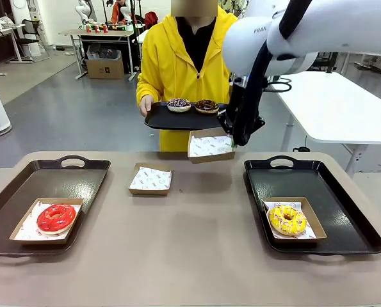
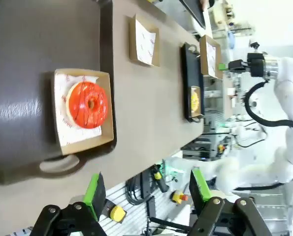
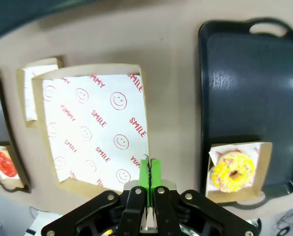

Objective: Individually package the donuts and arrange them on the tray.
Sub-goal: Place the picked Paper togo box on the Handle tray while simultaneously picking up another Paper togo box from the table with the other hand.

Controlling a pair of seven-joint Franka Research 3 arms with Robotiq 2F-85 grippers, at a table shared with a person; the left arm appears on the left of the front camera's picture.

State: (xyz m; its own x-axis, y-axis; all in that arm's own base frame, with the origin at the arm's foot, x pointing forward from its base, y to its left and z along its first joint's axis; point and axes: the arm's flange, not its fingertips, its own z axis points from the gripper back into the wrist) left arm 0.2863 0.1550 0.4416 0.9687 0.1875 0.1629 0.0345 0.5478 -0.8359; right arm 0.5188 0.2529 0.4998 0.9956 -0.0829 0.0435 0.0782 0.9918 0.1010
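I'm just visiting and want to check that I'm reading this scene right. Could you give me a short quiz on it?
1. True or false: the red donut lies in a cardboard box on the left tray.
2. What does the right tool grip? A) a donut B) an empty paper-lined box C) a tray handle
3. How many donuts lie on the raised tray that the person holds?

Key: 1 true; 2 B; 3 two, the sprinkled dark one and the chocolate-glazed one.
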